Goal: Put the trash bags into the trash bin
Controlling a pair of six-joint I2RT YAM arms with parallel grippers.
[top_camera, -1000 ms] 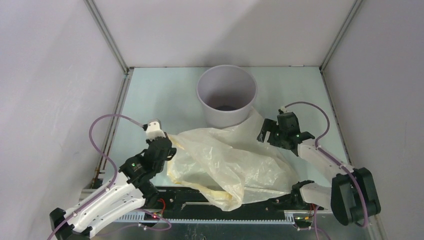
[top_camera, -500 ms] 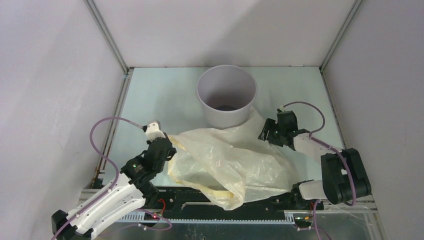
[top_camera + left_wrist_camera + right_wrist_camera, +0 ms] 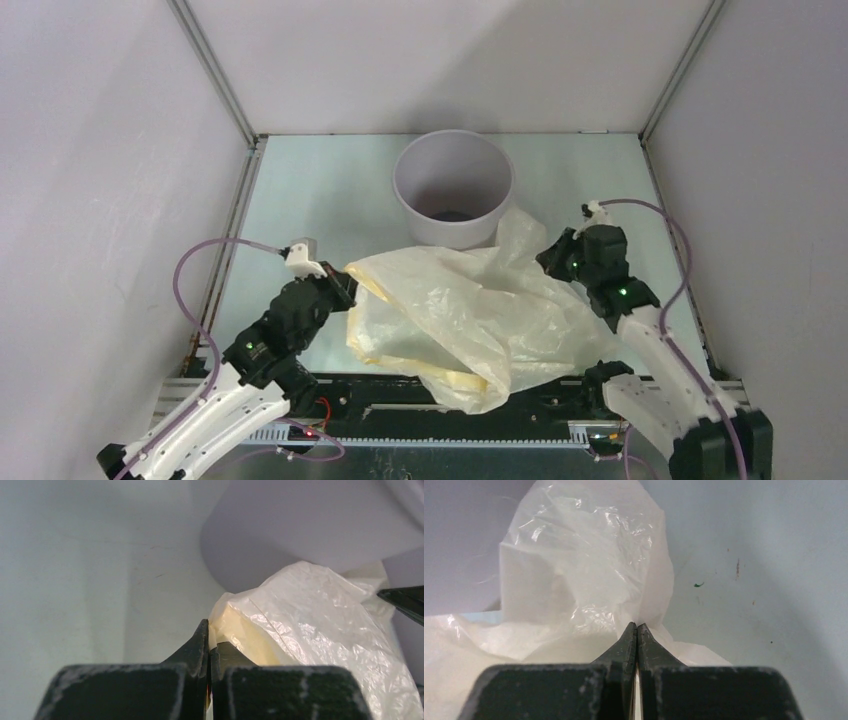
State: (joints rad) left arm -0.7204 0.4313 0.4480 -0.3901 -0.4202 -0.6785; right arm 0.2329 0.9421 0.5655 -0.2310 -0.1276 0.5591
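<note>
The pale yellow-cream trash bag [image 3: 470, 320] lies crumpled across the near half of the table, its far tip touching the light grey trash bin [image 3: 453, 190], which stands upright and open at the back centre. My left gripper [image 3: 345, 285] is shut on the bag's left edge; in the left wrist view the yellow band [image 3: 235, 630] is pinched in my left gripper [image 3: 209, 635]. At the bag's right side my right gripper [image 3: 552, 262] is shut on the film; the right wrist view shows thin plastic [image 3: 589, 570] rising from my right gripper [image 3: 637, 627].
Grey enclosure walls [image 3: 120, 150] close in the left, back and right of the pale green table [image 3: 330, 190]. The black mounting rail [image 3: 400, 395] runs along the near edge under the bag's front fold. The bin wall [image 3: 310, 525] fills the upper right of the left wrist view.
My right gripper has closed on the bag's right side and lifted it, pulling the film up and rightward. The left gripper kept its grip and shifted slightly up.
</note>
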